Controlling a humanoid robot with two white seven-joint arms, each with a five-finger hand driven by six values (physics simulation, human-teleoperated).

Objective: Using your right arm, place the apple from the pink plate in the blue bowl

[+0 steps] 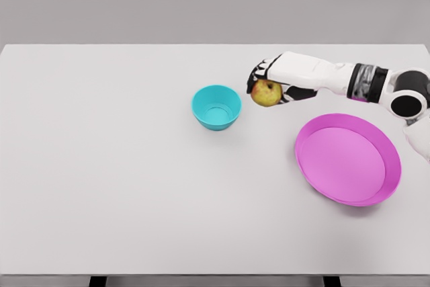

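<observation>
A yellow-green apple with a red blush is held above the table by my right hand, whose fingers curl around its top and back. It hangs just right of the blue bowl, which sits near the table's middle with nothing in it. The pink plate lies lower right and holds nothing. My right arm comes in from the right edge, passing behind the plate's far side.
The white table stretches wide to the left and front of the bowl. Its front edge runs along the bottom of the head view.
</observation>
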